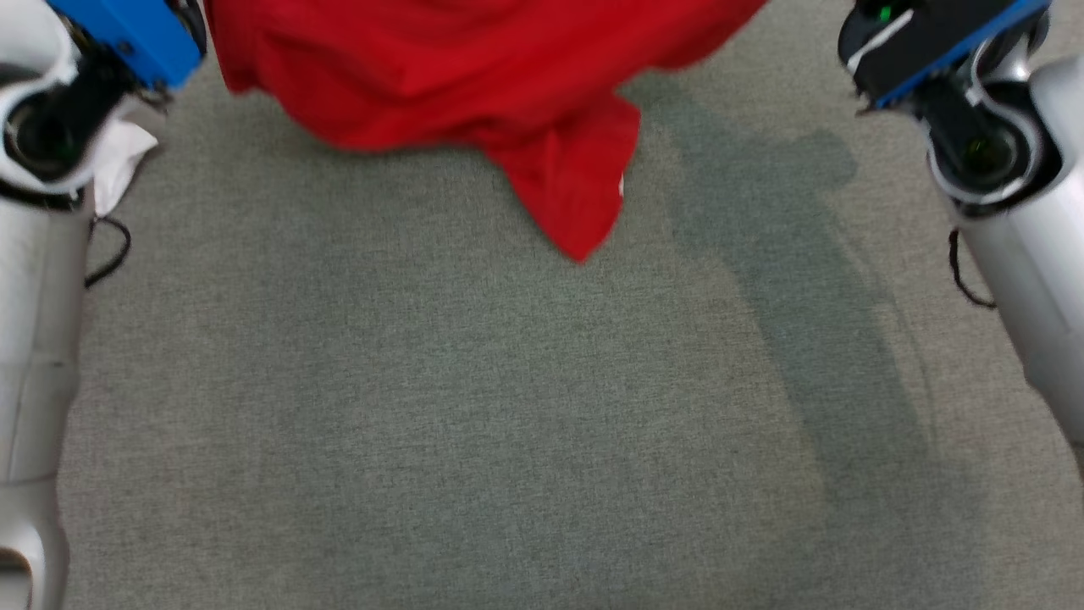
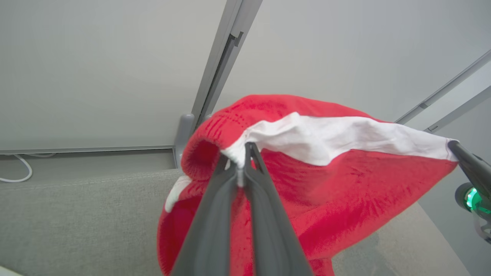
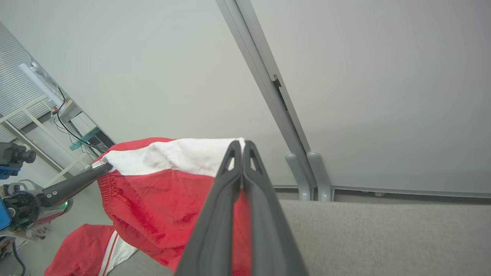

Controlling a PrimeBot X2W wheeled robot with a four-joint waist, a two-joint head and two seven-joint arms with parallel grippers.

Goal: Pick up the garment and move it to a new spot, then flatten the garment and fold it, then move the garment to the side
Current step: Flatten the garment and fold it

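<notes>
The left gripper (image 2: pixel 241 153), its two dark fingers pinched narrow, clamps one end of the white band (image 2: pixel 337 138) of a red garment (image 1: pixel 474 76), holding it up over a grey-green fabric surface (image 1: pixel 423 424). Just beside that arm's wrist, a white scrap (image 1: pixel 118 165) and a loop of black cable (image 1: pixel 110 254) show against the surface. The band stretches from the left gripper across to the right gripper (image 3: pixel 241 147), whose fingers are pressed tight together on the band's other end. The red cloth sags between and below the two grippers, one pointed fold hanging lowest. Whether it touches the surface cannot be told. A broad shadow (image 1: pixel 804 296) falls on the fabric under the right gripper's side. Behind both grippers rise pale grey wall panels (image 2: pixel 96 69), joined by a metal post (image 3: pixel 268 88) that ends in two rounded feet at the surface's far edge. A white cable (image 2: pixel 19 168) lies along the wall's base. In the right wrist view, open shelving (image 3: pixel 34 115) and slatted blinds (image 3: pixel 11 84) stand beyond the left gripper.
</notes>
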